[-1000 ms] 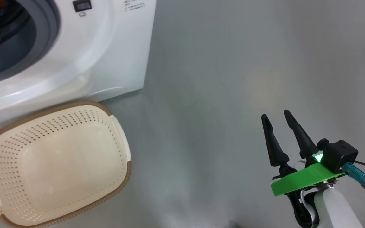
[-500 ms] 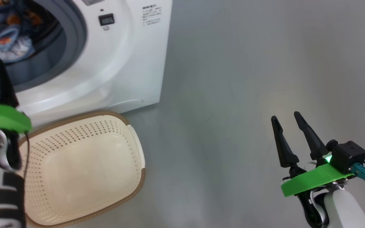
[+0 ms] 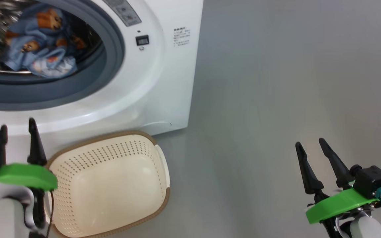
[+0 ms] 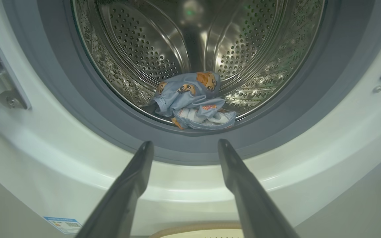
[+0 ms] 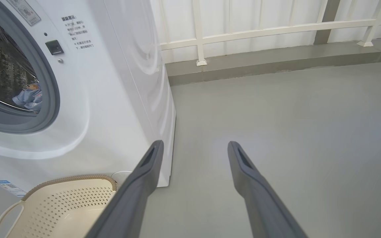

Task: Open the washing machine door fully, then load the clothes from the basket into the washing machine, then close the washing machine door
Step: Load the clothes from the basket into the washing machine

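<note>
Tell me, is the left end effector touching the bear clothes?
Apart. The left wrist view shows the clothes inside the drum, with grey gasket between them and the open left end effector.

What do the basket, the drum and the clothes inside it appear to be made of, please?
The basket: probably moulded plastic, matte cream, with punched holes and a brown rim. The drum: seemingly polished steel, mirror-bright and perforated. The clothes: soft fabric, matte, crumpled in folds.

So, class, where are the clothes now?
The clothes lie bunched low at the front of the drum in the washing machine, upper left in the head view.
</note>
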{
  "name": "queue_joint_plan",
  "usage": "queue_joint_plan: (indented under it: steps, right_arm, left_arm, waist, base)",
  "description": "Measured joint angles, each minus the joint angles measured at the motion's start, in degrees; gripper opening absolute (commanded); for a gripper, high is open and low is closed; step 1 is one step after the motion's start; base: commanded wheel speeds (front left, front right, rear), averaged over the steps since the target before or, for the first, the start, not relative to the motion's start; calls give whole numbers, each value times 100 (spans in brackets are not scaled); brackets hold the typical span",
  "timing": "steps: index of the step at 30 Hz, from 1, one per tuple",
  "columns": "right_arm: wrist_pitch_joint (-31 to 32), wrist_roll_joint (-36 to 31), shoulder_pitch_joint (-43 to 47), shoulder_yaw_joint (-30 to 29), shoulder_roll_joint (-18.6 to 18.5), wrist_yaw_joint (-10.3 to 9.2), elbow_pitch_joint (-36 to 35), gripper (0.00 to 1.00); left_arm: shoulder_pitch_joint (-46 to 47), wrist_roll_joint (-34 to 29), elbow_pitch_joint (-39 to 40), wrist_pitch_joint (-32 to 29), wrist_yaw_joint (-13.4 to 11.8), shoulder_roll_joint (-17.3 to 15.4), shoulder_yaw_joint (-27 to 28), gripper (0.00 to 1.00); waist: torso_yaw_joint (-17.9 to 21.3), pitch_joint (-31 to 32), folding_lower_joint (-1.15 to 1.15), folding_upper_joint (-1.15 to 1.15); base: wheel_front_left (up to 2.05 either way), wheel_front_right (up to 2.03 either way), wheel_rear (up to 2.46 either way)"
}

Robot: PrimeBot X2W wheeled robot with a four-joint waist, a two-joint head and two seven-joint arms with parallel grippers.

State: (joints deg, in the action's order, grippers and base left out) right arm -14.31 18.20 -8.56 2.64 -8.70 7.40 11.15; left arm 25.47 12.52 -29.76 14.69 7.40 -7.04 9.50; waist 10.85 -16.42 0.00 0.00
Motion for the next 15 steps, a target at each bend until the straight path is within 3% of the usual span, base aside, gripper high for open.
queue_joint_plan:
  steps: [15]
  right_arm:
    - [0, 1, 607, -123, -243, 0, 62, 100]
  left_arm:
    - [-1729, -64, 782, -5, 0, 213, 7, 100]
  waist:
    - [-302, 866, 0, 0]
  base:
    - [0, 0, 0]
